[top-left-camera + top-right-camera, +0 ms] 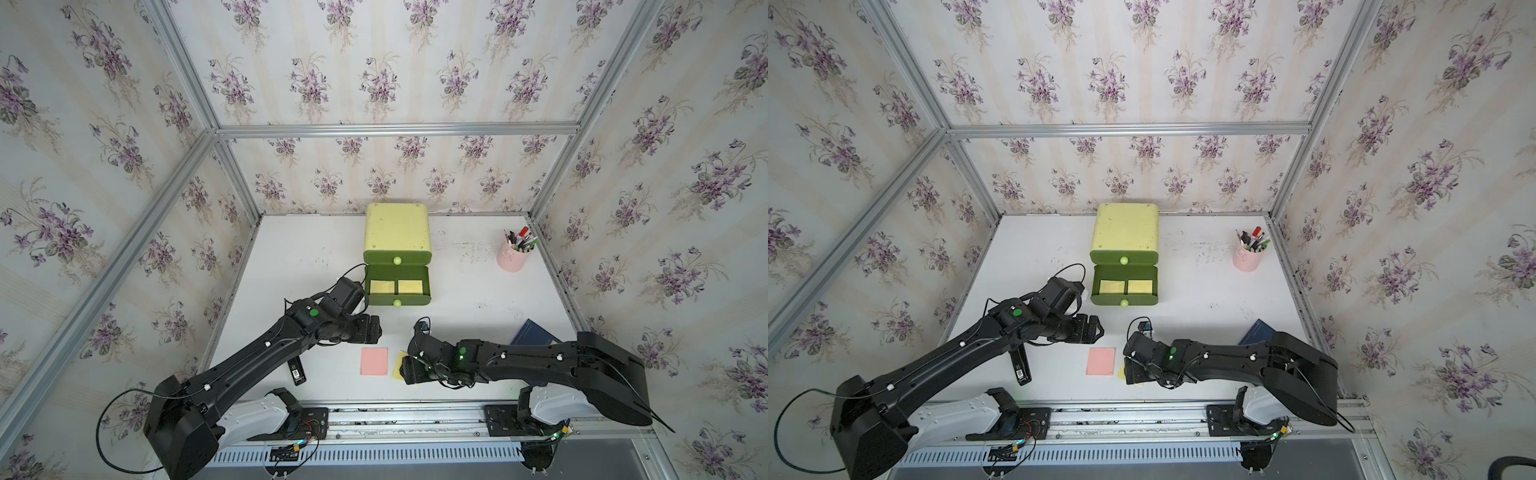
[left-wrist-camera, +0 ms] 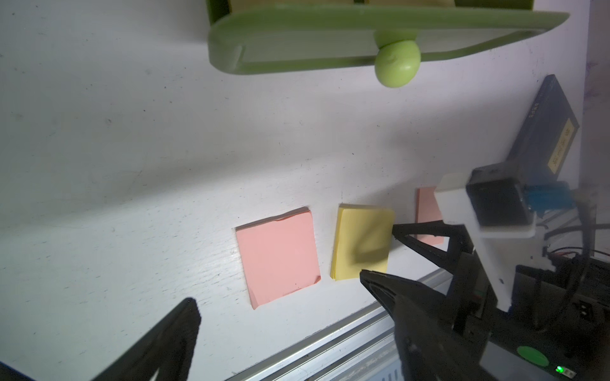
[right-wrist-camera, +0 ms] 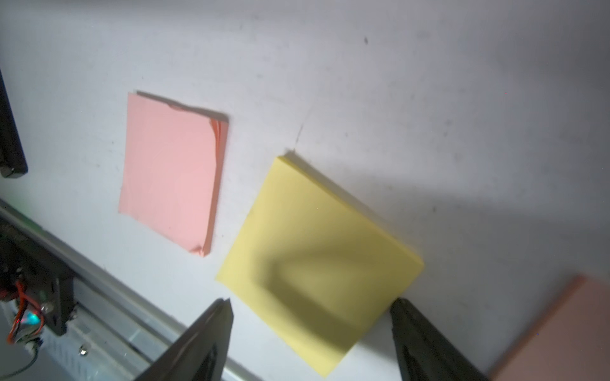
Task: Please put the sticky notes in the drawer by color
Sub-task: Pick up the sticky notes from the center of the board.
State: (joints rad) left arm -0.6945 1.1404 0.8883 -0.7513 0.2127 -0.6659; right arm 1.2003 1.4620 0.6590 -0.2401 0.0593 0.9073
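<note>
While the right gripper [image 3: 312,305] is hovering with its jaws spread on either side of a yellow sticky-note pad [image 3: 317,257] at 6 o'clock on the table [image 1: 457,270], a salmon pad [image 3: 171,171] is lying just beside it at its 9 o'clock. The left gripper [image 1: 1099,327] is hanging open and empty at 7 o'clock of the drawer [image 1: 397,232], which is sitting at 12 o'clock. Its lower tray [image 1: 382,300] is standing pulled out, holding two yellow notes [image 1: 381,286]. At 4 o'clock the dark blue booklet [image 2: 544,125] is showing a yellow label [image 2: 561,145]; its writing is too blurred to read.
</note>
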